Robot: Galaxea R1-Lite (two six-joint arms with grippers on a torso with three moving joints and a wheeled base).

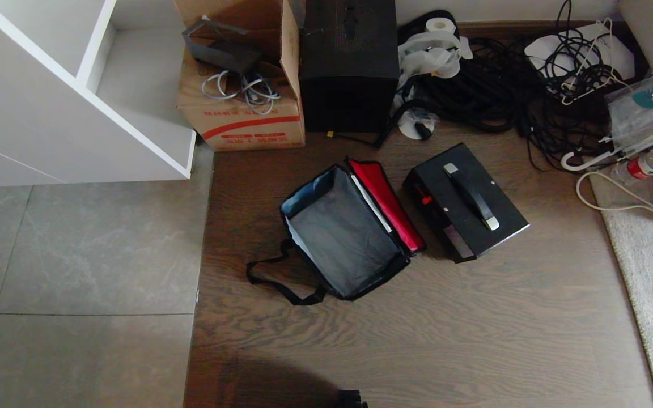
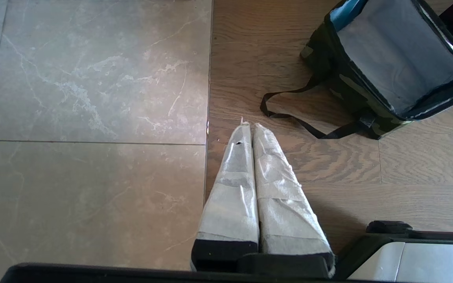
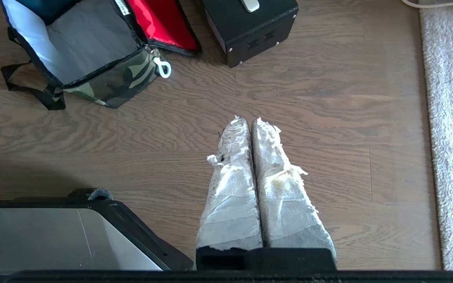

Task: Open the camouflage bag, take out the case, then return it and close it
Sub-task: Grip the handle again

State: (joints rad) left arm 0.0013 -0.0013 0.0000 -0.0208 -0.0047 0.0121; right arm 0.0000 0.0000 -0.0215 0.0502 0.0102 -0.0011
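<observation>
Camouflage bag (image 1: 344,238) sits open on the floor, red lid folded back for access. Case (image 1: 465,202) stands just beside it, out, handle up for regrasp. Left hand (image 2: 249,126) and right hand (image 3: 247,120) closed, empty, parked clear above the floor.

The bag (image 1: 344,238) stands open on the wood floor (image 1: 474,340), its lid (image 1: 388,204) folded out to the right. The case (image 1: 465,201) lies just right of it. A cardboard box (image 1: 241,107) sits behind, cables (image 1: 508,79) behind the case.
</observation>
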